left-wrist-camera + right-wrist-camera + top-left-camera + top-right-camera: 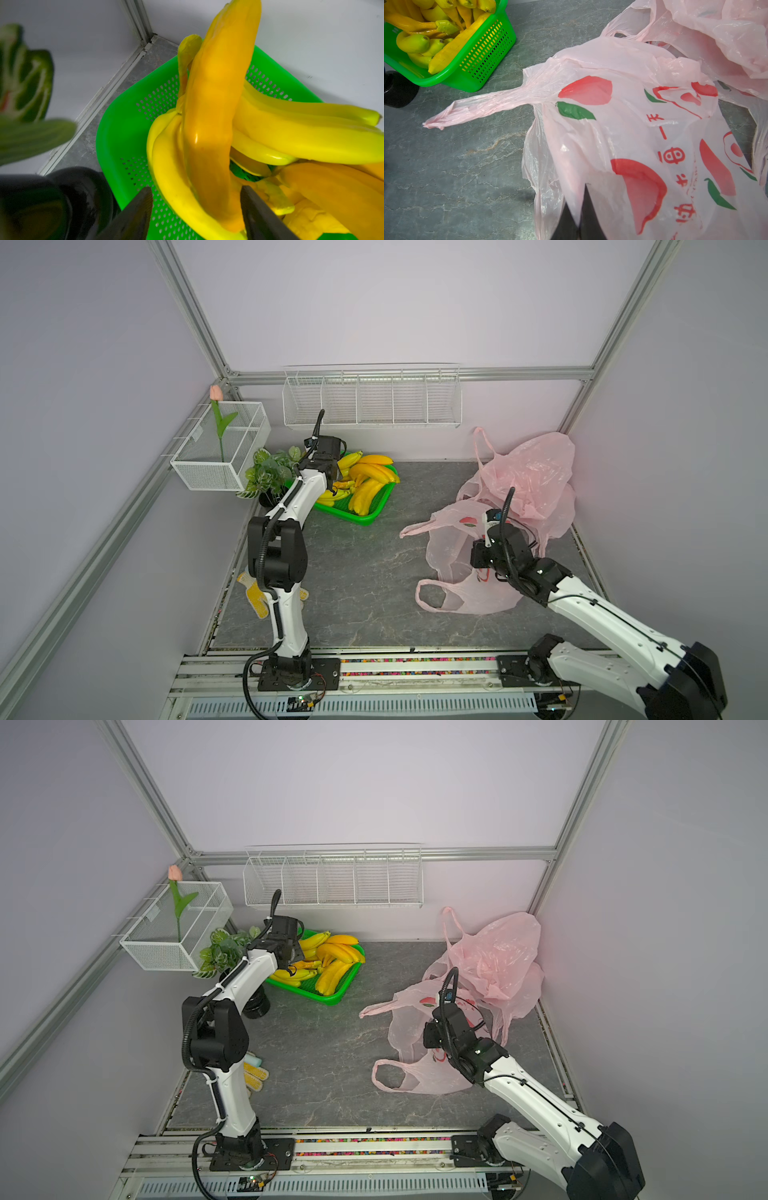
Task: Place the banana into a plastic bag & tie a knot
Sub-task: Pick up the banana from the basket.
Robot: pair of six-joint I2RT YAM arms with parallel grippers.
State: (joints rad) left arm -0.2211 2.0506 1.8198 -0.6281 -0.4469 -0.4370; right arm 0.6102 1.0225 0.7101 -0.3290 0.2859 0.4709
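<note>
Several yellow bananas (370,479) lie heaped in a green perforated tray (365,519) at the back left. My left gripper (195,188) reaches down into the heap, open. An orange-yellow banana (212,124) lies between its dark fingers (137,212), with a gap on one side. A pink plastic bag (453,560) printed with red fruit lies crumpled at the right, mouth toward the middle. One handle (477,108) stretches flat on the table. My right gripper (575,195) is shut on the bag's edge, the film pinched between its tips.
A second pink bag (536,472) is piled against the right wall behind the first. A potted plant (270,472) in a black pot (62,197) stands beside the tray. A wire basket with a tulip (220,448) and a wire rack (372,402) hang on the walls. A yellow knobbly item (257,597) lies behind the left arm.
</note>
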